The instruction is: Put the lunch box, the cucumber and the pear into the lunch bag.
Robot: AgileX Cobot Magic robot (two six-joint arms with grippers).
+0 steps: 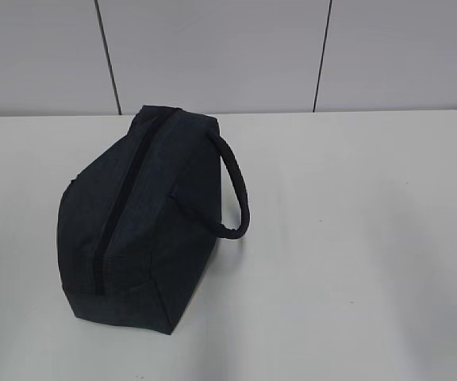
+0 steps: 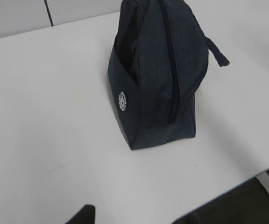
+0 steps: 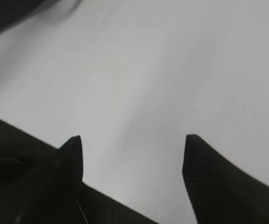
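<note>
The dark navy lunch bag (image 1: 137,222) stands on the white table (image 1: 355,238), left of the middle. Its zipper (image 1: 121,202) runs along the top and looks closed. Its loop handle (image 1: 236,190) sticks out to the right. The bag also shows in the left wrist view (image 2: 158,74), with a round white logo (image 2: 122,101) on its end. My left gripper (image 2: 132,217) is open and empty, well short of the bag. My right gripper (image 3: 132,140) is open and empty over bare table. The lunch box, cucumber and pear are out of view. Neither gripper shows in the exterior view.
A pale panelled wall (image 1: 213,55) stands behind the table. The table's edge (image 2: 246,179) runs across the lower right of the left wrist view, with dark floor beyond. A blurred dark shape (image 3: 8,14) fills the top left corner of the right wrist view.
</note>
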